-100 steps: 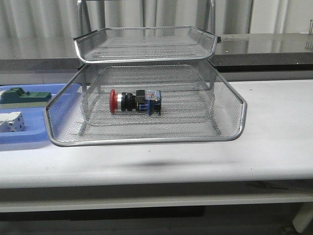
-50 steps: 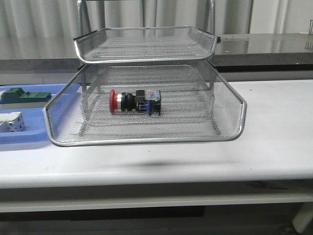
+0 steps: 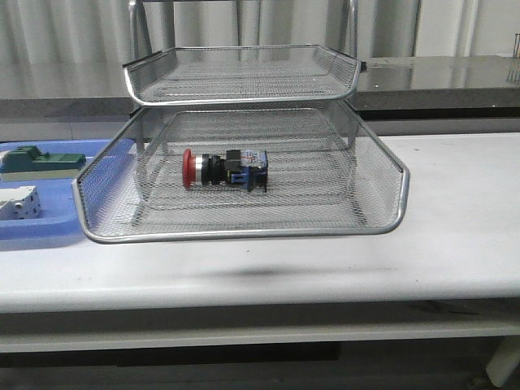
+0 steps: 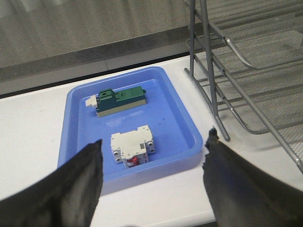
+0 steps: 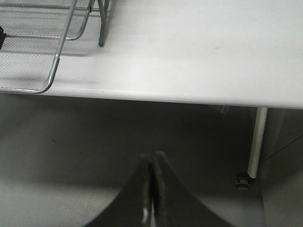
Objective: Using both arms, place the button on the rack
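Note:
The button (image 3: pixel 224 170), with red cap and blue-black body, lies on its side in the lower front tier of the silver wire-mesh rack (image 3: pixel 244 234). No arm shows in the front view. In the left wrist view my left gripper (image 4: pixel 154 149) is open and empty, above the near edge of a blue tray, with the rack's frame (image 4: pixel 208 71) beside it. In the right wrist view my right gripper (image 5: pixel 153 158) is shut and empty, held off the table's front edge over the floor; a corner of the rack (image 5: pixel 47 85) shows there.
A flat blue plastic tray (image 4: pixel 187 118) holds a green block (image 4: pixel 120 98) and a white block (image 4: pixel 132 149); it sits left of the rack in the front view (image 3: pixel 49 231). A white table leg (image 5: pixel 257 142) stands below the table edge. A dark counter runs behind.

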`<state>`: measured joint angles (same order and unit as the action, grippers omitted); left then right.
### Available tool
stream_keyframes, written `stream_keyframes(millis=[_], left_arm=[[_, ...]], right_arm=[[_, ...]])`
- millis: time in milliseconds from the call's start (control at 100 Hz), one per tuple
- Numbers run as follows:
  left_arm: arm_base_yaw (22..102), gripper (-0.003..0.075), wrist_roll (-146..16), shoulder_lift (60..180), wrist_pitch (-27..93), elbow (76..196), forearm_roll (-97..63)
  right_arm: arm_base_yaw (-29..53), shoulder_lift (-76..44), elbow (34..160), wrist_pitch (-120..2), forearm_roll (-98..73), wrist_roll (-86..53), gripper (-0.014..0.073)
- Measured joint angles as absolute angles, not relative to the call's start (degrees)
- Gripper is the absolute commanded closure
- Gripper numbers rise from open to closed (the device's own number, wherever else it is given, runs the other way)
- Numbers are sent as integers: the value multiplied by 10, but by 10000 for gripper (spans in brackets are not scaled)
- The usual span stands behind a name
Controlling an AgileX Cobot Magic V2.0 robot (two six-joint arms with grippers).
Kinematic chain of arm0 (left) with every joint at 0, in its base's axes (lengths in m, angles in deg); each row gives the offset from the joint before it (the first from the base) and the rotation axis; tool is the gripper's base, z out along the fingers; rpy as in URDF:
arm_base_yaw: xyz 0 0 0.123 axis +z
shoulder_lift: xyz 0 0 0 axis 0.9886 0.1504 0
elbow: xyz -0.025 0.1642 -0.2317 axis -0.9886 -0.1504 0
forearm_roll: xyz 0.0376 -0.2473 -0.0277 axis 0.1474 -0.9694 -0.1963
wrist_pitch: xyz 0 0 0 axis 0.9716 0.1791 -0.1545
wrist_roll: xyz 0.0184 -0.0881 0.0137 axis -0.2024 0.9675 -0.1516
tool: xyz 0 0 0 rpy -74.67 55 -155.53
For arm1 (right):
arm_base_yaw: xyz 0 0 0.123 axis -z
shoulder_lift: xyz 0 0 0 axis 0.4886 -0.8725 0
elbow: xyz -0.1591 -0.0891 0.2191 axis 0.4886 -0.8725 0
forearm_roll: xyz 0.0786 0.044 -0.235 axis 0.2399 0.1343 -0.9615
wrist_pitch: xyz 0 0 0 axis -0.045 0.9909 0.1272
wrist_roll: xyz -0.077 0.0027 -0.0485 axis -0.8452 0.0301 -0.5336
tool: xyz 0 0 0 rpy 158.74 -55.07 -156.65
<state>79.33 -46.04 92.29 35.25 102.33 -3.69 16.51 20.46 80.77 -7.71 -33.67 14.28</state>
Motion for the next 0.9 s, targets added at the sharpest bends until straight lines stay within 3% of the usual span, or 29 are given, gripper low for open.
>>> stream_keyframes(millis=[290, 740, 900], left_arm=[[793, 281, -460, 845, 291, 956, -83], [793, 283, -460, 839, 280, 955, -85], [793, 395, -460, 839, 280, 955, -86]], right_arm=[[165, 205, 808, -77, -337, 143, 662], [165, 205, 808, -77, -337, 143, 662], [165, 205, 808, -77, -337, 143, 662]])
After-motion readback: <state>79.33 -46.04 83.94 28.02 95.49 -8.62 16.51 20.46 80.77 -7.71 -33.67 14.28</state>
